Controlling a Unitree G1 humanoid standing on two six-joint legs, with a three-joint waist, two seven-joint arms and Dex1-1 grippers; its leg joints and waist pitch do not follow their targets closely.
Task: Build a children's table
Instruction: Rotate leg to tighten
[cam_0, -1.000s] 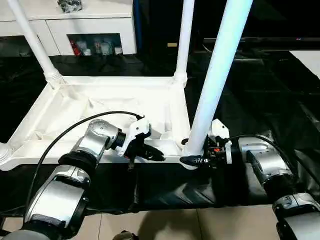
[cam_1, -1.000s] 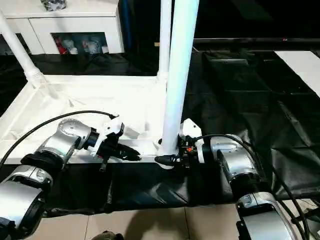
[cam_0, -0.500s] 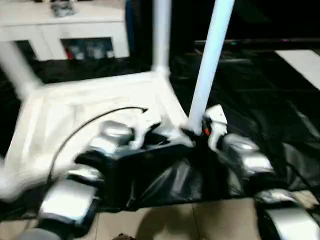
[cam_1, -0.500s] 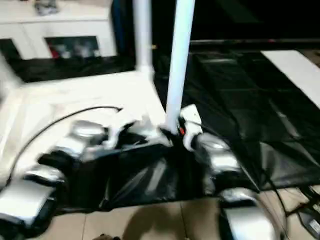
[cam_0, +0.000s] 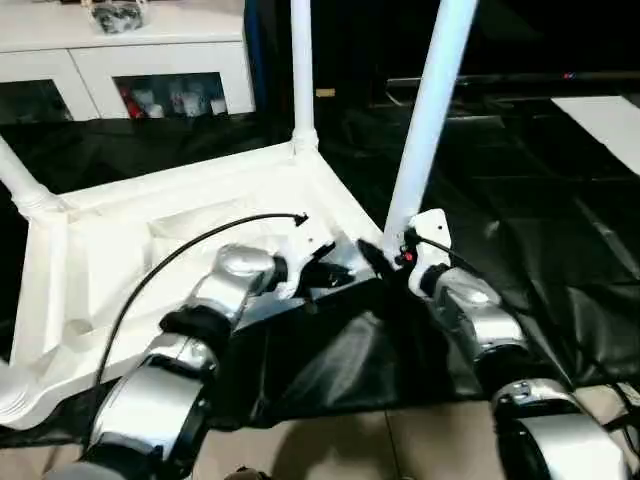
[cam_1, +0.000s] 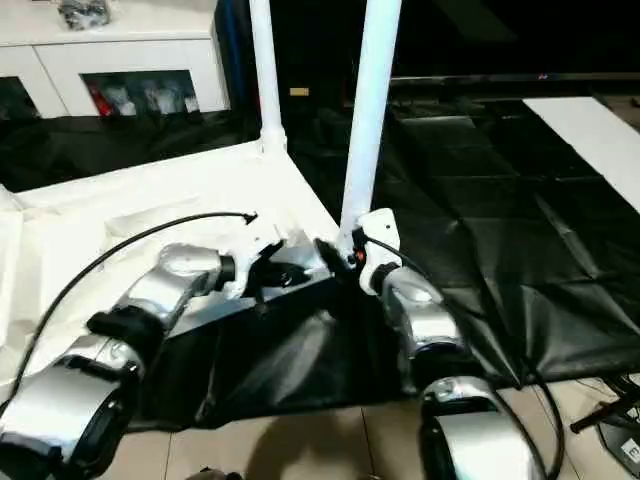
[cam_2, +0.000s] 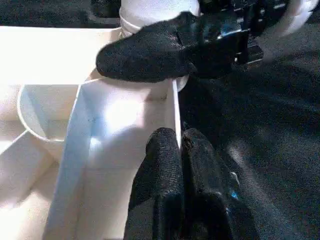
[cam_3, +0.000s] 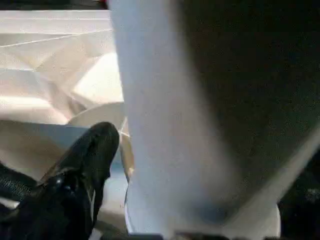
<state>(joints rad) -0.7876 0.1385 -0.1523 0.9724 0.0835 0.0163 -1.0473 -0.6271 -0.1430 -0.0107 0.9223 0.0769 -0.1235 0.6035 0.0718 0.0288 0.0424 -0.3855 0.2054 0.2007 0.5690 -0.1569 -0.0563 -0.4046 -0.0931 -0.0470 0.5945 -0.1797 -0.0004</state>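
One children's table (cam_0: 100, 260), lying upside down on a black sheet (cam_0: 540, 230) spread over a work table, ribbed underside facing up. Three legs counted, each standing upright in a corner socket: far leg (cam_0: 301, 70), near leg (cam_0: 428, 120), left leg (cam_0: 20, 185). Fourth corner cut by the picture edge; cannot tell what it holds. One white glass-door cabinet (cam_0: 150, 60) behind the table.

Two grippers, both at the corner with the near leg. Left gripper (cam_2: 181, 137): jaws closed together, tips against the thin edge wall of the top; cannot tell whether the wall is pinched. Right gripper (cam_0: 372, 257): jaws spread wide about the base of the near leg, one finger (cam_3: 95, 150) just beside it, not clamped.
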